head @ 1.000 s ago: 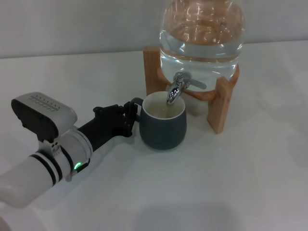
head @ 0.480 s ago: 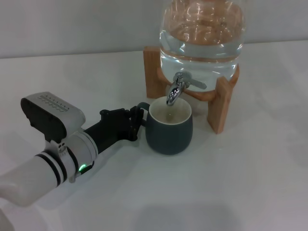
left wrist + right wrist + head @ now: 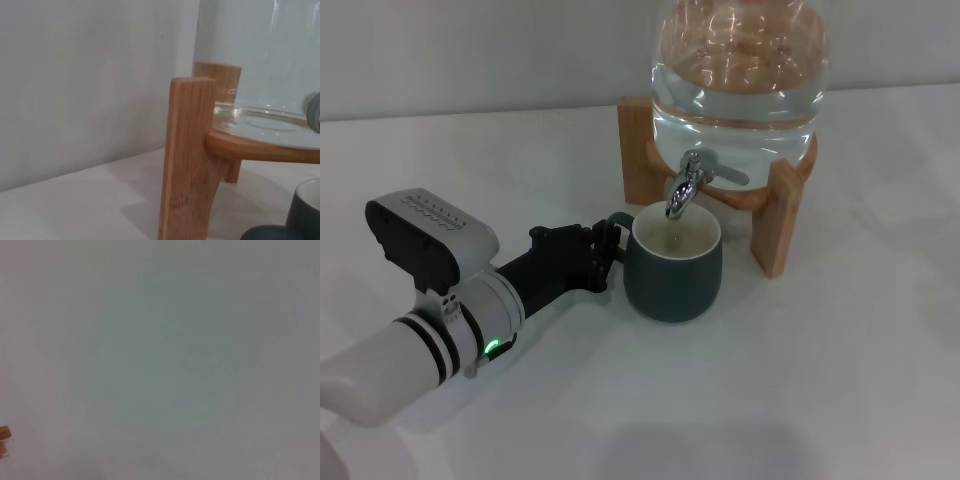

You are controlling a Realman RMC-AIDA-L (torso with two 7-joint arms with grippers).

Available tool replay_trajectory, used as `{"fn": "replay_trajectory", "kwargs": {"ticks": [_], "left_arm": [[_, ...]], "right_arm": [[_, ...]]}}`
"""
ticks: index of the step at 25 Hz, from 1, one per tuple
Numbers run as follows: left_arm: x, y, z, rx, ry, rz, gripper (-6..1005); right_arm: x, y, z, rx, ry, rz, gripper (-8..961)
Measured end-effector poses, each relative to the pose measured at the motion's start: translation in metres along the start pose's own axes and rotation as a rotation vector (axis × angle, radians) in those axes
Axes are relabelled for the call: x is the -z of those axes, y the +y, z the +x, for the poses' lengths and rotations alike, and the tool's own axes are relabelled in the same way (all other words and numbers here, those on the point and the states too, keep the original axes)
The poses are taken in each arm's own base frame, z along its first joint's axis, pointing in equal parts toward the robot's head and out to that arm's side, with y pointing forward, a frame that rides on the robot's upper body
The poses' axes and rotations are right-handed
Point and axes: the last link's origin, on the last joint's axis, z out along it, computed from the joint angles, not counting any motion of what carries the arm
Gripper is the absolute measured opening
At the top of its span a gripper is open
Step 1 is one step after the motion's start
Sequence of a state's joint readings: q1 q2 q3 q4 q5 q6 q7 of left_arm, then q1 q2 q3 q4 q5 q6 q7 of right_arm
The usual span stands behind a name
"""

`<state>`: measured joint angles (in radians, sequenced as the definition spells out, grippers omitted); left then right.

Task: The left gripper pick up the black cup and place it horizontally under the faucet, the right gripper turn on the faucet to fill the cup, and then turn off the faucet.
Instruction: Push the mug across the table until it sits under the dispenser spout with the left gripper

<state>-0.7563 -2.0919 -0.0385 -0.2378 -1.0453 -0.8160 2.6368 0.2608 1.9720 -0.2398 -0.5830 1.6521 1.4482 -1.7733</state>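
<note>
Black cup [image 3: 673, 270] stands upright on white table [image 3: 840, 380], rim directly below chrome faucet [image 3: 682, 190] spout. Left gripper [image 3: 607, 252] at cup's 9 o'clock, fingers closed on loop handle. Glass jar [image 3: 740, 70] on wooden stand [image 3: 775, 215] at cup's 12 o'clock. Right gripper unseen.

Left arm [image 3: 430, 335]: white cylindrical forearm with black rings, green light lit, reaching in low from the robot's left and angled forward and inward. Left hand [image 3: 605, 252]: black jointed fingers closed around a small loop handle, wrist roughly level. Right arm and hand: out of every view.
</note>
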Motion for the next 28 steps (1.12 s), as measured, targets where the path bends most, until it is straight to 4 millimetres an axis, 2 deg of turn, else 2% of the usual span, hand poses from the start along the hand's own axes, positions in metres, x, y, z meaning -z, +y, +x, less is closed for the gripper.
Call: {"fn": "replay_trajectory", "kwargs": {"ticks": [26,28], "left_arm": [[0.0019,-0.0052,-0.0001,0.011,-0.006,0.008,99],[0.0019,-0.0055,0.0000,0.011,-0.006,0.009,139]], "right_arm": [[-0.0040,0.0007,-0.0015,0.000,-0.008,-0.003,843],[-0.0039,0.0004,-0.0017,0.000,-0.008,-0.002,843]]}}
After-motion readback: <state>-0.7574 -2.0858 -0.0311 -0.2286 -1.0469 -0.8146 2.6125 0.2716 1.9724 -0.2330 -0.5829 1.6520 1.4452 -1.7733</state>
